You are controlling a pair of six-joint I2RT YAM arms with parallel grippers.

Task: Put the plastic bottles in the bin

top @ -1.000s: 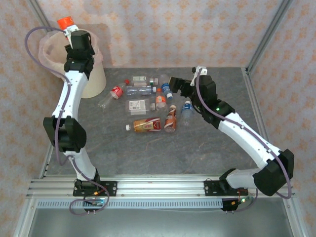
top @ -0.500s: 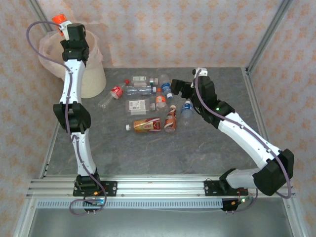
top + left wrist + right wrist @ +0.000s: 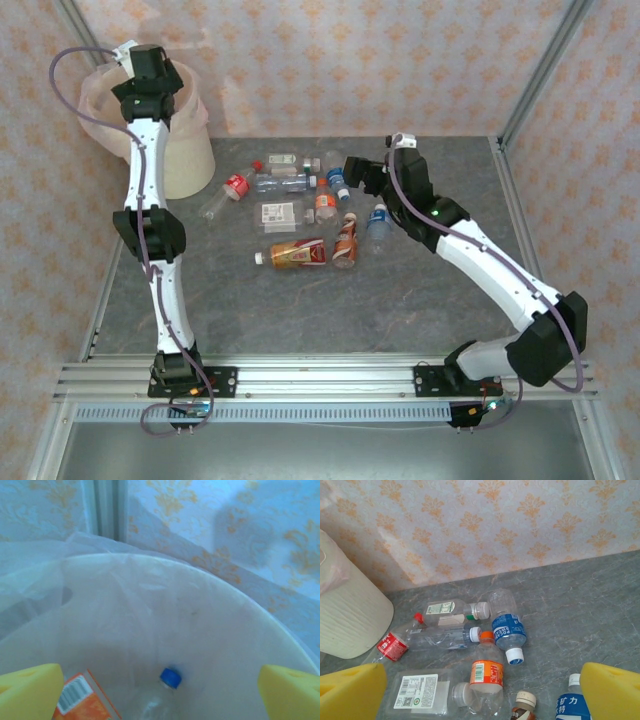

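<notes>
The grey table (image 3: 400, 300) lies under both arms. The cream bin (image 3: 190, 165), lined with a thin bag, stands at the table's far left corner, directly beneath the left claw (image 3: 160, 692). That claw hangs over the bin's mouth with its yellow fingers (image 3: 30, 692) spread wide and nothing between them. Down inside the bin, below the claw, lie a clear bottle with a blue cap (image 3: 169, 682) and, towards its left finger, an orange-labelled bottle (image 3: 82, 702).

The right claw (image 3: 480, 695) is also wide open and empty, hovering above the loose plastic bottles (image 3: 300, 215) on the table. Just under it lies the orange-capped bottle (image 3: 486, 672), with a white-labelled crushed bottle (image 3: 427, 690) beside its left finger and a blue-labelled bottle (image 3: 570, 705) next to its right finger. Ahead of the claw lie a white-capped bottle with a blue label (image 3: 507, 627) and a red-labelled bottle (image 3: 395, 642).
</notes>
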